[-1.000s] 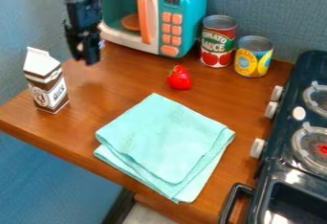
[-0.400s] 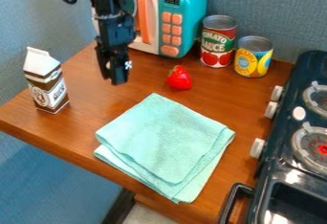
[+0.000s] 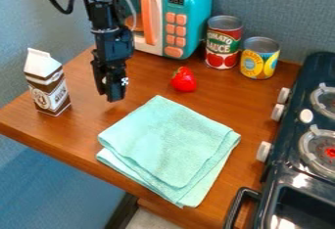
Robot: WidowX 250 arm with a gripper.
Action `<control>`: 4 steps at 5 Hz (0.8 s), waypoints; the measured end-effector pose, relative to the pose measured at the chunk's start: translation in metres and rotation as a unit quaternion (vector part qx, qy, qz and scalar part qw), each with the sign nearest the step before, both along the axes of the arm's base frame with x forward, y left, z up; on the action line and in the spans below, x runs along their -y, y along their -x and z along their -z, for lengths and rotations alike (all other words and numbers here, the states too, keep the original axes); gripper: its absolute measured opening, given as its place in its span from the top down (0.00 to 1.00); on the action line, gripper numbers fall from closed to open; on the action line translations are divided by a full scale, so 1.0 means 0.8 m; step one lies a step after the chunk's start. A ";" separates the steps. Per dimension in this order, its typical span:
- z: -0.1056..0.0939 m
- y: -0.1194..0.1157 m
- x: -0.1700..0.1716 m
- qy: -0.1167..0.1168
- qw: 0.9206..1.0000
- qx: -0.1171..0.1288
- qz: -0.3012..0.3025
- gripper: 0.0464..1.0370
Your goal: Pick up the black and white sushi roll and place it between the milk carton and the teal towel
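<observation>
I see my gripper (image 3: 110, 98) nearer to me than in the first frame, where it hung beside the microwave (image 3: 186, 22). It first swung to the right, and since the last frame it has come a bit left and further toward the near side. The cloth (image 3: 167, 142), carton (image 3: 48, 83), strawberry (image 3: 184, 80) and both cans lie where they did.

The cloth, folded and pale green, lies flat on the table (image 3: 216, 96), near my gripper, to its right and on its near side. The carton stands upright to the gripper's left, so I have the gripper hanging between the two. I can't tell from here whether it is clenched or released.

The strawberry sits to the gripper's right, just past the cloth's far corner. Beyond it are the red can (image 3: 224, 44) and, just right of that, the yellow can (image 3: 260, 59). The stove (image 3: 281, 174) runs along the right side.
</observation>
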State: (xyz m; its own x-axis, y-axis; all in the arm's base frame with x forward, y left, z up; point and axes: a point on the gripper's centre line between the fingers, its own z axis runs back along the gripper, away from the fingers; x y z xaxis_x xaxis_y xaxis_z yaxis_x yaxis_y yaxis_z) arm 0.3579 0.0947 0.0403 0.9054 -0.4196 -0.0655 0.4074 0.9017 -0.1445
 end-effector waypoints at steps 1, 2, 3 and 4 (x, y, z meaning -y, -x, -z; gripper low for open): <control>0.013 0.013 -0.002 -0.009 1.000 -0.018 -0.005 0.41; 0.015 0.015 -0.006 -0.023 0.999 -0.020 -0.010 0.41; 0.020 0.016 -0.010 -0.032 0.999 -0.016 -0.004 0.41; 0.024 0.020 -0.006 -0.024 1.000 -0.019 0.000 0.41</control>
